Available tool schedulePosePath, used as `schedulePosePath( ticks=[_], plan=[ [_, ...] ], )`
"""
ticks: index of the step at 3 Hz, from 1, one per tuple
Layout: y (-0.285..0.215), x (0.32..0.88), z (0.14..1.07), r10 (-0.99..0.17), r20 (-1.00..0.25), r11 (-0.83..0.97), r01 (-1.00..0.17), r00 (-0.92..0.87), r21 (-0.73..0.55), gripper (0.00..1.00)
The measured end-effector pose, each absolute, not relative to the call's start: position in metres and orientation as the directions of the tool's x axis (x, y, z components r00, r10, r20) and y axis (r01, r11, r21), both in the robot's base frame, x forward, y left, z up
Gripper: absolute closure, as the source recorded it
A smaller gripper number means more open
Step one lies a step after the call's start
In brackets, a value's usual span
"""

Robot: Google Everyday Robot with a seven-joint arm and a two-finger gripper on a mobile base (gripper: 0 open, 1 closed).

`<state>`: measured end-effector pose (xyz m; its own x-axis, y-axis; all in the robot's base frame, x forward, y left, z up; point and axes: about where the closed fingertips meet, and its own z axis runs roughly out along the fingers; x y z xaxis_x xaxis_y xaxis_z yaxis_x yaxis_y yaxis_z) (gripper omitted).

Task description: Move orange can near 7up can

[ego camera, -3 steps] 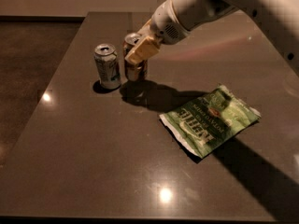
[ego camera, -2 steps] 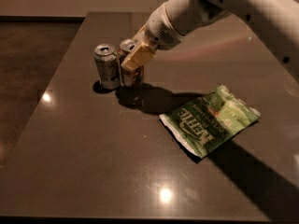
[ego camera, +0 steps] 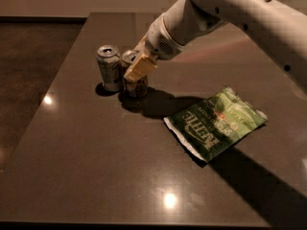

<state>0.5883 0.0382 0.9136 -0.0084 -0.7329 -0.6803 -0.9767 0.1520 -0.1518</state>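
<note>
The orange can (ego camera: 136,86) stands on the dark table (ego camera: 96,157), right beside the 7up can (ego camera: 109,71), almost touching its right side. The 7up can is pale silver-green and stands upright with its silver top showing. My gripper (ego camera: 136,65) comes in from the upper right and is opening around the upper part of the orange can. One tan finger (ego camera: 142,68) lies across the can's front; the other finger is hidden behind the can.
A green chip bag (ego camera: 216,123) lies flat on the table to the right of the cans. My white arm (ego camera: 225,8) reaches across the upper right. The table's left edge (ego camera: 43,114) borders a dark floor.
My gripper has moved the orange can left and slightly toward the front, closing the gap to the 7up can. The 7up can and the chip bag have not moved.
</note>
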Motion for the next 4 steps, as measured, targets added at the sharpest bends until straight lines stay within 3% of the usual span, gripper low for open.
schedulePosePath(
  ticks=[2, 3, 4],
  plan=[
    [0.0374, 0.5895, 0.9059, -0.739, -0.673, 0.155, -0.978, -0.019, -0.142, 0.13],
    [0.0389, 0.589, 0.9051, -0.74, -0.673, 0.152, -0.978, -0.018, -0.141, 0.0],
    [0.039, 0.5889, 0.9051, -0.74, -0.673, 0.152, -0.978, -0.018, -0.141, 0.0]
  ],
)
